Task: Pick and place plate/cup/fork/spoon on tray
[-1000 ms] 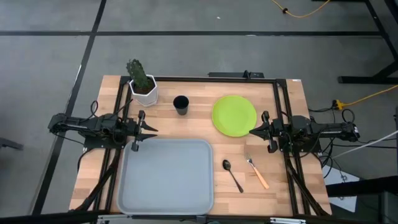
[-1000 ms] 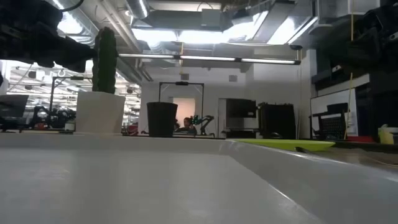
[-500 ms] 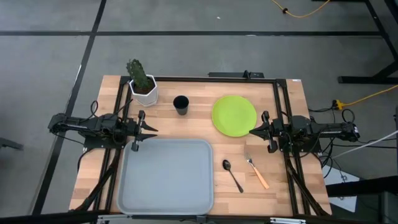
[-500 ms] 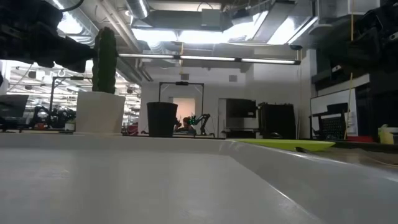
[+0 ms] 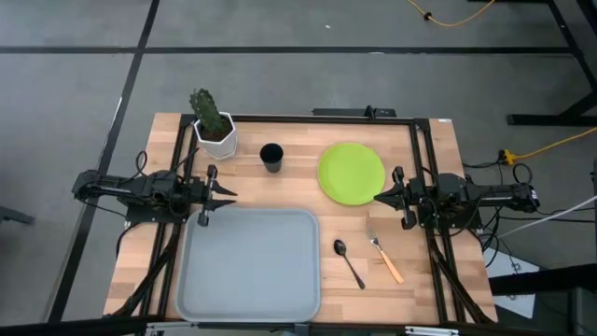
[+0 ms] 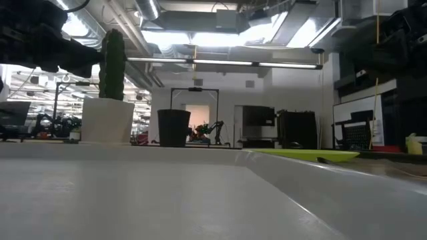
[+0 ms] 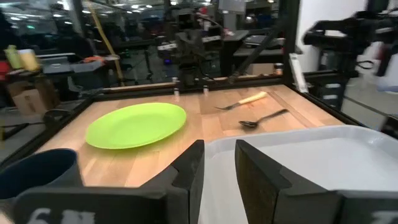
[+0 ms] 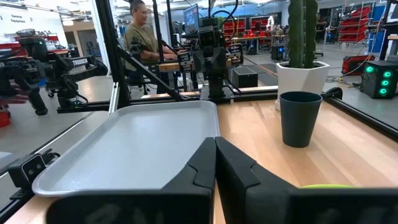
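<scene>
The wooden bench (image 5: 438,168) carries everything, and the tray (image 5: 249,263) serves as the landmark: a large light-grey rectangle lying at the near middle of the bench, with nothing in it.

The left arm lies low along the bench edge on the tray's left side, and the left gripper (image 5: 220,196) sits just past the tray's far-left corner; its jaws stand a little apart, released, with a narrow gap showing between the two dark fingers (image 7: 190,171) and nothing in them. The right arm lies on the opposite side, well right of the tray, and the right gripper (image 5: 384,197) points toward the tray; its jaws are pressed together, clenched on nothing.

The plate (image 5: 351,174), lime-green and flat, rests on the bench beyond the tray's far-right corner, just beside the right gripper's tip. The white pot with a cactus (image 5: 214,127) stands beyond the tray's far-left corner. The cup (image 5: 271,157), black and upright, stands beyond the tray's far edge, between pot and plate. The spoon (image 5: 349,262) lies just right of the tray, apart from its rim, and the fork (image 5: 384,259), orange-handled, lies beside the spoon, farther from the tray.
</scene>
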Motion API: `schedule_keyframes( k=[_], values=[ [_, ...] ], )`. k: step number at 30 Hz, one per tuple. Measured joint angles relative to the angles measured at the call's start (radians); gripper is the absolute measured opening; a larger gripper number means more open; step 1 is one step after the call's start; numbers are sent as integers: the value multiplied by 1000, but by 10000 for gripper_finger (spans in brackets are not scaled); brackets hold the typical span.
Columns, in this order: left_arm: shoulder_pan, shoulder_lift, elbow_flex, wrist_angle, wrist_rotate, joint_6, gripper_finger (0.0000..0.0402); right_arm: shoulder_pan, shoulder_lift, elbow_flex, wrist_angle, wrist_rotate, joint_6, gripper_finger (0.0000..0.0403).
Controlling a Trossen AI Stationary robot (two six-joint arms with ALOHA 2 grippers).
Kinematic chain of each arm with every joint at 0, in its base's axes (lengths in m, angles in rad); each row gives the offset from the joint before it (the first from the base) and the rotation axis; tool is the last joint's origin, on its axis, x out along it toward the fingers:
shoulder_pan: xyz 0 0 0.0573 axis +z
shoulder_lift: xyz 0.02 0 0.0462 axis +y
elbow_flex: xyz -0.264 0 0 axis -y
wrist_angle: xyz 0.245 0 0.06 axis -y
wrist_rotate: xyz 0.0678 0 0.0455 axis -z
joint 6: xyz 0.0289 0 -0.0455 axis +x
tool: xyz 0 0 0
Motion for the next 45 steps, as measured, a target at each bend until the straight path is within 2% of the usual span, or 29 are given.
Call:
schedule_keyframes(
  k=[5,12,17,22,27,30,40,45],
  values=[
    [0,0,0,14,-85,117,83,0,0,0,0,0,4,11],
    [0,0,0,17,-102,252,83,0,0,0,49,0,0,11],
    [0,0,0,45,-71,127,83,0,0,0,75,1,16,11],
    [0,0,0,59,-74,-31,83,0,0,0,75,3,160,11],
    [0,0,0,58,-160,-22,83,0,0,0,81,2,223,11],
    [0,0,0,27,-152,-67,83,0,0,0,102,7,217,11],
    [0,0,0,26,-159,-58,83,0,1,0,176,9,216,11],
    [0,0,0,26,-161,-57,83,4,11,0,231,-4,297,11]
  ],
)
